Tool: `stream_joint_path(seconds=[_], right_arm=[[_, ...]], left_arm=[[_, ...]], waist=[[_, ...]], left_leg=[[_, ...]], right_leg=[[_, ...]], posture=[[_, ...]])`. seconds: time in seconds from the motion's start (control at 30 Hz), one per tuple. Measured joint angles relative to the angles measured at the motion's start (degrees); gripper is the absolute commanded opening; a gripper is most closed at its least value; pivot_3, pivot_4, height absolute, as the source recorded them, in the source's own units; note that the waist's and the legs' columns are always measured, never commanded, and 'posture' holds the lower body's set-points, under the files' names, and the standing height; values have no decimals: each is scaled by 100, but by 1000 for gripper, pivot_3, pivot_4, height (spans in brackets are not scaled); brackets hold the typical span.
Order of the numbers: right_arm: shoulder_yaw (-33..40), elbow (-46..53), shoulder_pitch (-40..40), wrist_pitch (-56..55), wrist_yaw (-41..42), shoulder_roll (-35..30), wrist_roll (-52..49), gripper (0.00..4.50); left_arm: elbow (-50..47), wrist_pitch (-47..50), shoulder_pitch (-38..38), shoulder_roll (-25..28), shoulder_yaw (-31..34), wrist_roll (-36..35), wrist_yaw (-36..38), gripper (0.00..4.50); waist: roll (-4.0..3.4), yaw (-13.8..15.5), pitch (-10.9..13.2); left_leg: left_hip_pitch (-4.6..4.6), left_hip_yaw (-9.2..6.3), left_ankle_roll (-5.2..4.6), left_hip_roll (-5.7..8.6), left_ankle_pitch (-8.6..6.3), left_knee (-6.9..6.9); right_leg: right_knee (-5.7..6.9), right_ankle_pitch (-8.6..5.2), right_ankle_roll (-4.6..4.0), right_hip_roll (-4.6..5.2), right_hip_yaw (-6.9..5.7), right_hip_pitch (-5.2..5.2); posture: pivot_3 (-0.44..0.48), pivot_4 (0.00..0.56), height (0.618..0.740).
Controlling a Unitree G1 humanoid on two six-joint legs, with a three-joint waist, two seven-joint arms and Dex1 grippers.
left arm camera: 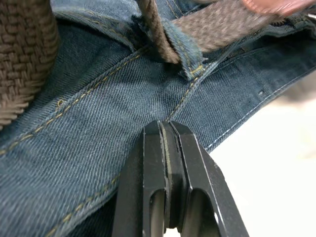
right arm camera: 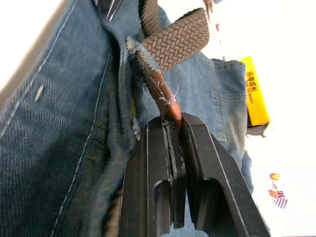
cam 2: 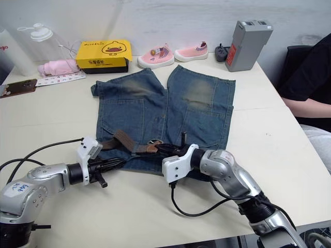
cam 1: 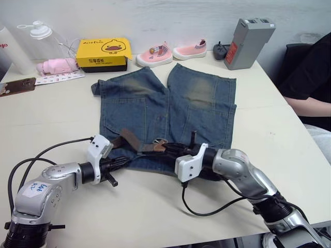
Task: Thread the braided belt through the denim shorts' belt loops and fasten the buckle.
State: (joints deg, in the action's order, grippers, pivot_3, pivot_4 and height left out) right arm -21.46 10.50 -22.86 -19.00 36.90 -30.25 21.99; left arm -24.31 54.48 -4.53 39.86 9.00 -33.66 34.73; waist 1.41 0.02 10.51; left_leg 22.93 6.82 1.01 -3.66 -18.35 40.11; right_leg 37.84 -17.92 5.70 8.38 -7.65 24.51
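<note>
The denim shorts (cam 1: 165, 103) lie flat on the table, waistband toward me. The braided belt (cam 1: 129, 138) arcs up in a brown loop over the waistband's left half. In the left wrist view it passes through a belt loop (left arm camera: 181, 52). My right gripper (cam 1: 168, 149) is at the middle of the waistband, shut on the belt's tan leather tip (right arm camera: 163, 96). My left gripper (cam 1: 121, 161) is shut at the waistband's left end, its fingertips (left arm camera: 153, 131) touching the denim just below the seam. I can partly make out the buckle, just left of my right gripper.
At the table's far side are a yellow box (cam 1: 102, 53), two pink shoes (cam 1: 154, 56), a grey battery pack (cam 1: 248, 42) and a pink bundle (cam 1: 57, 66). A person (cam 1: 310, 77) sits at the right edge. A phone (cam 1: 18, 85) lies at the far left.
</note>
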Motion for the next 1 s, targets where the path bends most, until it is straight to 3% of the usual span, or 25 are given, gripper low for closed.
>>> stream_joint_path(seconds=[0.33, 0.5, 0.57, 0.67, 0.7, 0.77, 0.8, 0.87, 1.0], right_arm=[[730, 888, 145, 686, 412, -324, -865, 0], [1592, 466, -592, 1352, 494, -533, -1539, 0], [1589, 476, -614, 1406, 518, -528, -1620, 0], [1455, 483, -617, 1498, 640, -474, -1702, 0], [1397, 486, -617, 1537, 673, -461, -1716, 0], [1329, 495, -618, 1542, 691, -447, -1724, 0], [1261, 497, -618, 1548, 712, -426, -1723, 0], [1254, 496, -626, 1552, 732, -419, -1723, 0], [1176, 492, -714, 1556, 745, -393, -1716, 0]], left_arm=[[4, -199, 148, -14, -104, 34, -11, 104], [-17, -403, 238, -91, -279, 60, 30, 104], [-19, -492, 256, -83, -290, 89, 60, 104], [-284, -446, 429, -127, -170, -333, 331, 875], [-459, -380, 405, -168, -13, -643, 407, 1462], [-576, -325, 325, -167, 162, -884, 431, 2099], [-689, -171, 230, -120, 493, -1411, 485, 2682], [-773, -21, 96, -8, 780, -1850, 507, 3325], [-790, 107, -326, 66, 1111, -2319, 323, 3325]], waist=[[-1, 2, -1], [-3, 8, -2], [-3, 2, -2], [-4, -14, -1], [-4, -11, 0], [-4, -14, 0], [-4, -21, 0], [-6, -22, 1], [-7, -28, 1]], left_leg=[[-21, -8, -8, 1, -4, -4], [-38, -4, -18, 4, -11, -12], [-41, -3, -19, 4, -11, -14], [-37, -3, -22, 0, -13, -14], [-34, -5, -22, -3, -14, -12], [-37, -4, -21, -1, -14, -12], [-36, -5, -21, -3, -13, -12], [-40, -4, -21, -3, -13, -13], [-42, -3, -20, -3, -13, -13]], right_leg=[[-5, 0, 0, 4, 7, -12], [-9, 0, 0, 10, 11, -21], [-9, 0, 0, 10, 12, -21], [-6, 0, 0, 10, 12, -19], [-8, 0, 0, 9, 9, -19], [-9, 0, 0, 10, 12, -19], [-9, 0, 0, 9, 11, -18], [-9, 0, 0, 9, 14, -18], [-10, 0, 0, 8, 16, -18]], posture=[[0, 150, 698], [0, 150, 698], [0, 150, 698], [0, 150, 698], [0, 150, 698], [0, 150, 698], [0, 150, 698], [0, 150, 698], [0, 150, 698]])
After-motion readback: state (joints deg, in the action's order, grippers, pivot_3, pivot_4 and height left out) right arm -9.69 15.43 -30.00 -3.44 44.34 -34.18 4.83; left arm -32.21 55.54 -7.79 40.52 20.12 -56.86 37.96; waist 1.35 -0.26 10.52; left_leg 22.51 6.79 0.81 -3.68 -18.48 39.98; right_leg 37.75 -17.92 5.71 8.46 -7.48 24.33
